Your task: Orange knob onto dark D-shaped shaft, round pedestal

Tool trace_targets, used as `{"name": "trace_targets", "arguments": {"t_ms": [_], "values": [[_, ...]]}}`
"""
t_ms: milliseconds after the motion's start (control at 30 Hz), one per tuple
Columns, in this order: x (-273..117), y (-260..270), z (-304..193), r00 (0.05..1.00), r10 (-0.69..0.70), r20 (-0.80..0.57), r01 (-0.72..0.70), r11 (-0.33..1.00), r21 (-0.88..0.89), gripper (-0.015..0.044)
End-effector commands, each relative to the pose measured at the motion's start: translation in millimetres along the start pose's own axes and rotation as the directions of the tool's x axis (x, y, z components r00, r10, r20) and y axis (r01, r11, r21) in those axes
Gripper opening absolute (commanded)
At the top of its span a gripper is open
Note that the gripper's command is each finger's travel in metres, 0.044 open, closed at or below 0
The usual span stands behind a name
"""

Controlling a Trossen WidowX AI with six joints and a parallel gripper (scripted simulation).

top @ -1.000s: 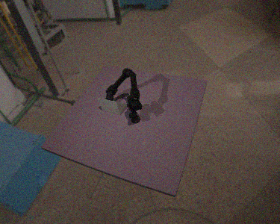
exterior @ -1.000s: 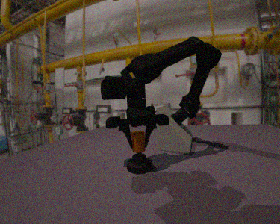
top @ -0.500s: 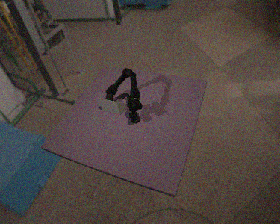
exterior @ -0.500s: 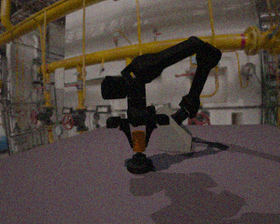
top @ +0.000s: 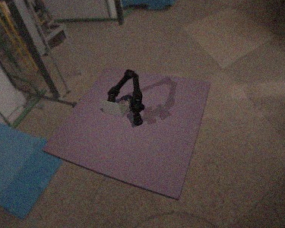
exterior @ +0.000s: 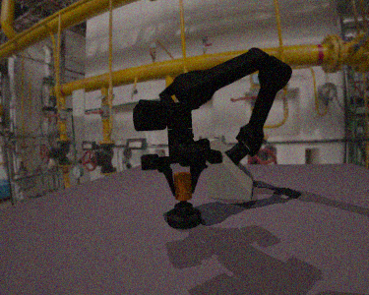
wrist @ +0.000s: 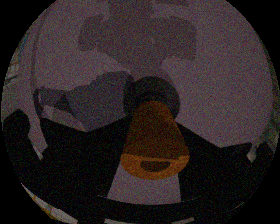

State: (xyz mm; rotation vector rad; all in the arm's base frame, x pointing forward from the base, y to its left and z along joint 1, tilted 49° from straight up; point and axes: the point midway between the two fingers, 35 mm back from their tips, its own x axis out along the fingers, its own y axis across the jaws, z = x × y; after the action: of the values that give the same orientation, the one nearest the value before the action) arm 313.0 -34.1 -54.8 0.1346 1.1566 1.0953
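Note:
The orange knob is upright between the fingers of my gripper, which is shut on it. The dark round pedestal stands on the mat directly below the knob. In the exterior view the knob's lower end is above the pedestal's wide base, with a short dark part between them. Whether the knob's hole is around the shaft is hidden, and the shaft's flat side cannot be seen. In the top view the arm hides the knob.
A pinkish-purple mat lies under the arm. A pale grey angular block stands near the arm's base, behind and right of the pedestal in the exterior view. The arm's shadow falls across the mat.

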Motion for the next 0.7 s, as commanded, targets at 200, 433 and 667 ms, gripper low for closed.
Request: {"name": "trace_targets", "arguments": {"t_ms": [200,433,667], "values": [[1.7,-1.2,-0.1,1.000,-0.005,0.003,0.005,1.000,-0.007,0.0000],[-3.1,-0.7,1.1,1.000,-0.005,0.003,0.005,1.000,-0.007,0.0000],[-3.5,-1.7,1.0,1.000,-0.005,0.003,0.005,0.979,-0.205,0.0000]]}}
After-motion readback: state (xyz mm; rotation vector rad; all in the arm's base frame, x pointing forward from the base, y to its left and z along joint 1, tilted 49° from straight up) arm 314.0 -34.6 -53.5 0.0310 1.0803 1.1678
